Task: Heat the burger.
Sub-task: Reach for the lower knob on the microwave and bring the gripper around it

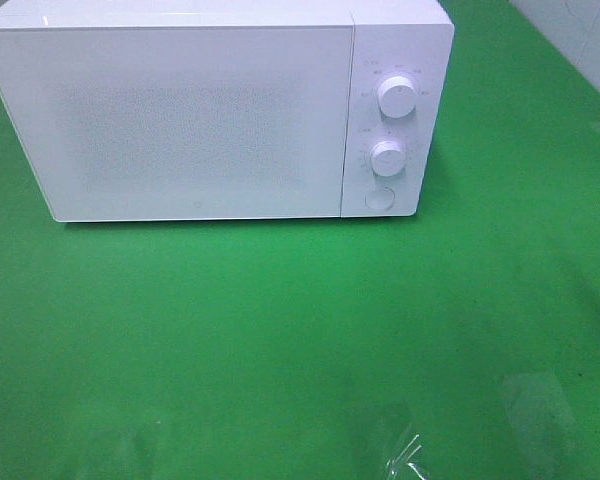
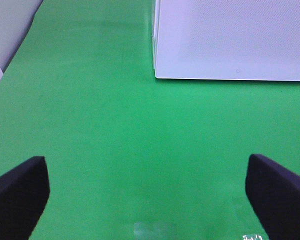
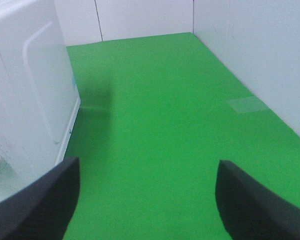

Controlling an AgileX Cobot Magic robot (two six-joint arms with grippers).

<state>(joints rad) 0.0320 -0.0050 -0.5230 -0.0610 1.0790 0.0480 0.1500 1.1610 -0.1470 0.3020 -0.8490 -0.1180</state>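
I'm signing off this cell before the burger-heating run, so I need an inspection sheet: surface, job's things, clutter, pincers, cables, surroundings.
Surface: green mat, flat, no spills seen.
Job's things: burger not seen in any view; white microwave at the back of the mat, door shut, with upper knob, lower knob and round button.
Clutter: clear tape patch and crinkled clear film scrap near the front edge.
Grippers: left pincer open, holding nothing; right pincer open, holding nothing.
Cables: nothing seen.
Surroundings: white wall bordering the mat.
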